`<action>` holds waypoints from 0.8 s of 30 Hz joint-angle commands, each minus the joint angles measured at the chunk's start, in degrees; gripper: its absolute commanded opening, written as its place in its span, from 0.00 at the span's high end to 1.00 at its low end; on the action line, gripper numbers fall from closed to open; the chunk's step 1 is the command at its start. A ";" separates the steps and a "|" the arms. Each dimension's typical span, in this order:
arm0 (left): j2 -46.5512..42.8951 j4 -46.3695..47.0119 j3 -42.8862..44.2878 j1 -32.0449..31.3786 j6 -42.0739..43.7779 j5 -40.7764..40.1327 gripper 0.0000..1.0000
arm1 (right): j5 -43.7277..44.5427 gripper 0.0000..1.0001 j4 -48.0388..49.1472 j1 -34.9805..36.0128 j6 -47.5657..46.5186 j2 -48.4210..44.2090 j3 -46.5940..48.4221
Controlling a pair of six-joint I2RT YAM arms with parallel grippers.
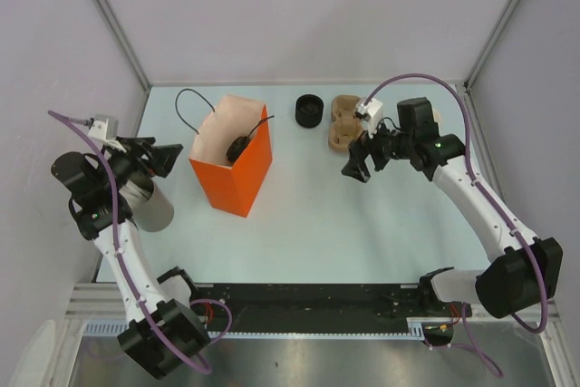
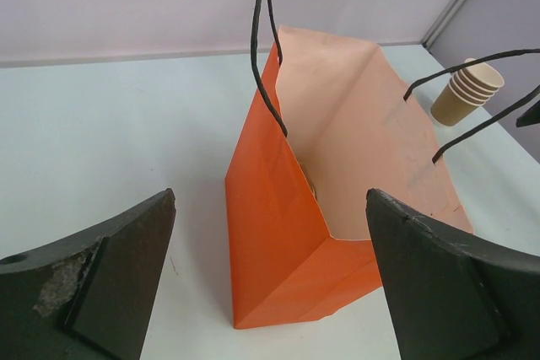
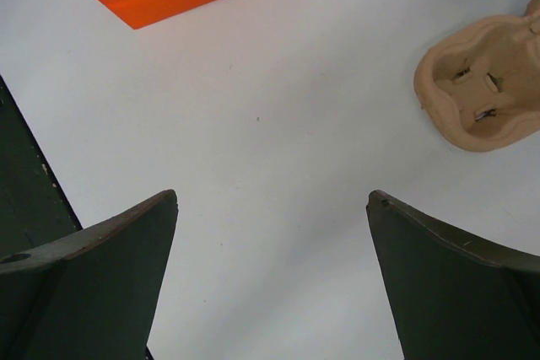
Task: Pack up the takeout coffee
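Left gripper (image 1: 172,159): jaws spread wide, nothing between them. It hovers just left of the orange paper bag (image 1: 237,183), pointed at its open mouth. Right gripper (image 1: 359,169): equally wide and empty, right of centre in the top view, over bare table (image 1: 362,233) near the moulded cup carrier (image 3: 477,90).

Takeout coffee (image 1: 238,147): a dark round shape low inside the bag, centre-left of the top view. It reads as the black lid sitting on the cup, though that is not certain. In the left wrist view the bag's near wall hides the floor, so it gives no confirmation. The carrier socket in the right wrist view is empty. The stack of black lids (image 1: 309,111) and the tan cup stack (image 2: 474,90) both stand apart from the bag.

Judgement: the cup looks packed, so the step in hand is to get clear.
- Left arm: back off along its own line, with no sideways sweep.
- Handles: one black cord handle (image 2: 268,56) stands up at the near corner and another sticks out away from the mouth. A finger catching either would likely tip the bag and the cup.
- Jaws: keep them wide.
- Bag: light paper, so any nudge on a wall probably shifts it.
- Right arm: open table around it; mind only the carrier.
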 commanded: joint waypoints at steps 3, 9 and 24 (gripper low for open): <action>-1.75 2.41 -0.07 0.36 0.19 0.62 0.01 | -0.74 0.00 3.81 -2.39 2.35 -2.41 -0.28; -4.39 1.79 0.19 0.27 1.25 -1.41 0.01 | 18.48 0.00 11.28 -3.62 13.78 -4.60 -0.28; -10.54 0.21 1.07 0.36 3.89 -9.32 0.01 | 44.71 0.00 17.27 -4.41 16.17 -12.77 -0.28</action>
